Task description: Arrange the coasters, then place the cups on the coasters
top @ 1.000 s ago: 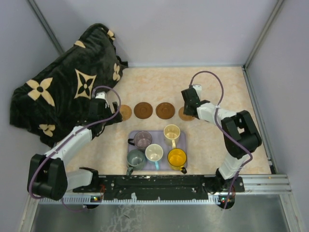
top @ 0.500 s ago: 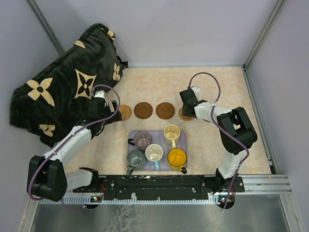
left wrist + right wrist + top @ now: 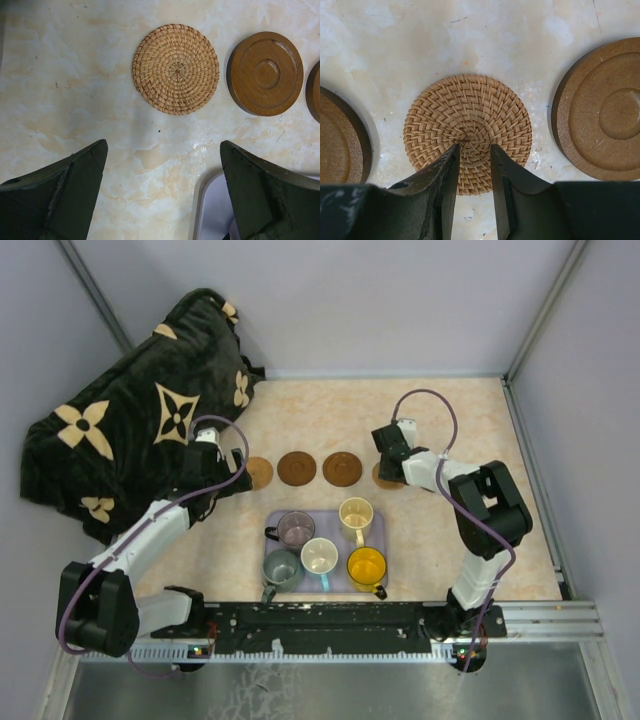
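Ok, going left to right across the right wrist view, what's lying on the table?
Dark wooden coaster, cut off by the left edge → woven coaster in the middle → second wooden coaster, running off the right edge.

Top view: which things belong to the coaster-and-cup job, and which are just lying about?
Job:
- coasters, woven and wooden, in a row
- five cups, all standing on the tray

Lying about:
- lavender tray under the cups
- black flowered blanket, far left corner
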### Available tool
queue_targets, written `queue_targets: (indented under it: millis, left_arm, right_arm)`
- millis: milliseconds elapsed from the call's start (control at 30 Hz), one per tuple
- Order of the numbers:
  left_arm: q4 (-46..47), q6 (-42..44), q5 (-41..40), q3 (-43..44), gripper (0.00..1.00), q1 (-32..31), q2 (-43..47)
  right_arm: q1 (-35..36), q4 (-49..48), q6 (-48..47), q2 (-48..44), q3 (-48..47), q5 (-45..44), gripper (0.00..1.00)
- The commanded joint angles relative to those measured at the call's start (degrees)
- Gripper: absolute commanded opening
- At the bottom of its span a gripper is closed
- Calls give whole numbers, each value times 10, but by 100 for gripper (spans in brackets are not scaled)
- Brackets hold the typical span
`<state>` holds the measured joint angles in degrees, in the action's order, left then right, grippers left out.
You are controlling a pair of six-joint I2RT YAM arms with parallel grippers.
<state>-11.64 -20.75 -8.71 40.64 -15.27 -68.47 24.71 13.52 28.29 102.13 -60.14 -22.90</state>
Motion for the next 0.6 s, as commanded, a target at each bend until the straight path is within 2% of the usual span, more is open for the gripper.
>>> queue_targets:
  millis: [0, 333, 567]
  left_arm:
    - [-2, 0, -4, 19, 100, -1, 9]
    - [2, 4, -8, 21, 100, -1, 15]
    - [-2, 5, -1, 17, 100, -1, 74]
  right_arm:
    - [-3, 9, -2, 14, -17, -10, 33]
    - [-3, -14, -30, -19, -63, -14, 35]
    - [-3, 1, -42, -78, -95, -39, 36]
